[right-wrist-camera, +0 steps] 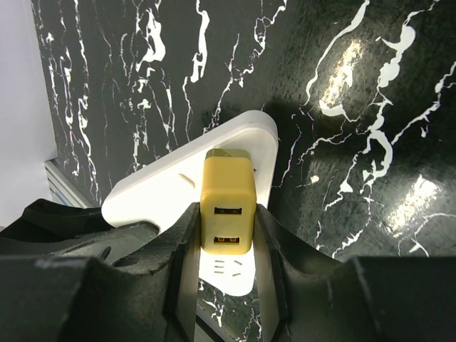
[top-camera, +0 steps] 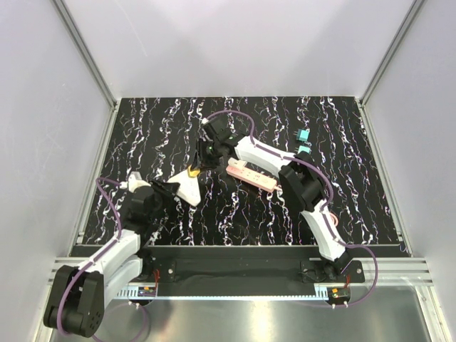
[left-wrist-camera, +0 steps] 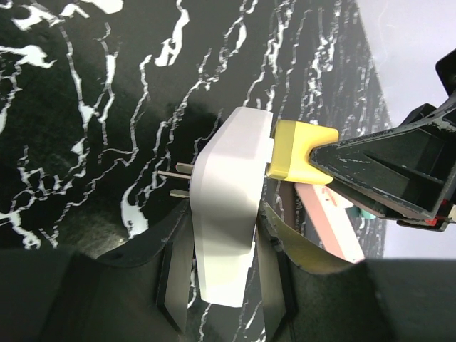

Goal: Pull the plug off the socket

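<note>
Left fingers [left-wrist-camera: 174, 281] clamped on white socket [left-wrist-camera: 228, 206]. Right fingers [right-wrist-camera: 274, 267] clamped on yellow plug [right-wrist-camera: 227, 203]. Plug seated in socket, bodies touching.

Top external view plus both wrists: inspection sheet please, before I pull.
Surface: black, white-veined table.
Job's things: white socket, its prongs free; yellow plug seated against it.
Clutter: pink power strip; two teal adapters at the right.
Grippers: left hand shut on socket; right hand shut on plug.
Cables: purple cables loop along both arms; no snag seen.
Surroundings: grey walls; nothing else seen.
</note>
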`<state>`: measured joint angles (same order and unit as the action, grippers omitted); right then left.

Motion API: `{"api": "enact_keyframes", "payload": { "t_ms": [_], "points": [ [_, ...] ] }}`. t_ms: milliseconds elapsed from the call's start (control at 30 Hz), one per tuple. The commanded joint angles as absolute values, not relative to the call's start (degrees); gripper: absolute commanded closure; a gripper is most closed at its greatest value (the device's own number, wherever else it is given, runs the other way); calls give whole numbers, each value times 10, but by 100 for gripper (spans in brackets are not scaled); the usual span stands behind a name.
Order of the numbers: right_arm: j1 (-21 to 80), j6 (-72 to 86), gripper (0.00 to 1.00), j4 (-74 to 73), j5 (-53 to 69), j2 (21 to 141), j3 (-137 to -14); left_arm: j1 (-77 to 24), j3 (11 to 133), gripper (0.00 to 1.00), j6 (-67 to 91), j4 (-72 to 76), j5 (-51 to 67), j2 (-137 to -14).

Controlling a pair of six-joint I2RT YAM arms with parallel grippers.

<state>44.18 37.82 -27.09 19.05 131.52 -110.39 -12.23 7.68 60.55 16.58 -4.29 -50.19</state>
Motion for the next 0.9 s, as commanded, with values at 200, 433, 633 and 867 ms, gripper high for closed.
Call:
{"api": "enact_keyframes", "payload": {
  "t_ms": [200,433,633,867],
  "points": [
    [411,342,100,-267,127,1218,-1119,-112,65,100,584,69,-107,-505],
    [415,341,100,-267,121,1218,-1114,-112,67,100,583,67,-107,-507],
    [410,328,100,-265,128,1196,-1095,-112,63,100,577,76,-104,-507],
    [348,323,100,-239,156,1117,-996,-112,62,100,575,78,-102,-507]
  ]
}}
